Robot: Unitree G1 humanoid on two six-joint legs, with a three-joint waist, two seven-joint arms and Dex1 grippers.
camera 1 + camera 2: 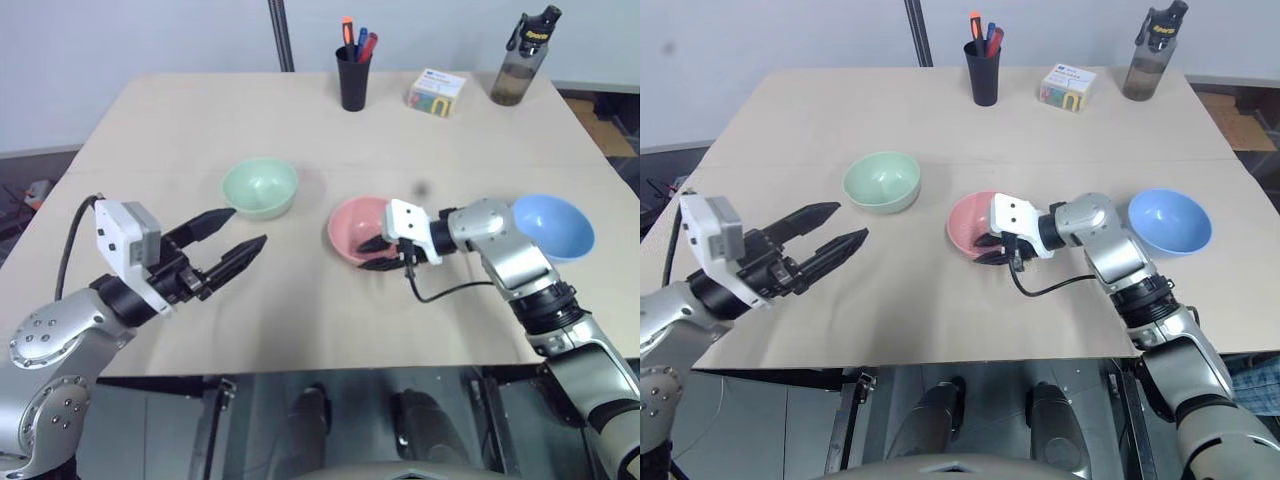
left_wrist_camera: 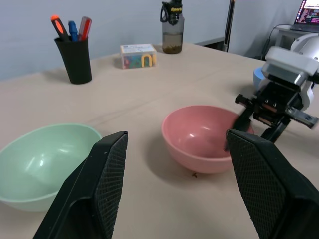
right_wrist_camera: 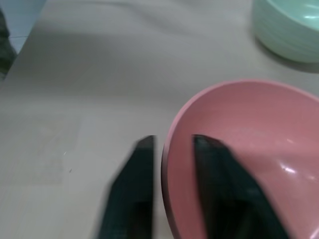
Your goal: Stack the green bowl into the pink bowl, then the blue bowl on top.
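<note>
A: Nearest to us, at about eight o'clock on the table, is the left gripper (image 1: 232,240). It hangs level above the near left edge, its two black fingers spread wide with nothing between them, pointing toward the middle of the table.

B: And the surface?

A: A pale tan table (image 1: 180,120), bare over most of its top. At the far edge, around twelve o'clock, stands a black pen cup (image 1: 353,78) with orange, blue and red pens. At one o'clock lies a small white box (image 1: 437,91), and at two o'clock a dark water bottle (image 1: 521,60). Behind is a plain grey-white wall, with a dark pole rising at the table's far edge.

B: Where are the bowls?

A: The green bowl (image 1: 260,187) sits upright left of centre, just beyond the left gripper's fingertips and apart from them. The pink bowl (image 1: 352,227) sits at the centre, near the green one but not touching. The blue bowl (image 1: 553,226) is at three o'clock, behind the right forearm.

B: And the right arm?

A: It is bent across the table, its wrist turned leftward. The right gripper (image 1: 378,254) tilts down at the pink bowl's right rim, fingers narrowly parted astride the rim: one finger inside the bowl, one outside. I cannot tell whether they press the wall.
</note>
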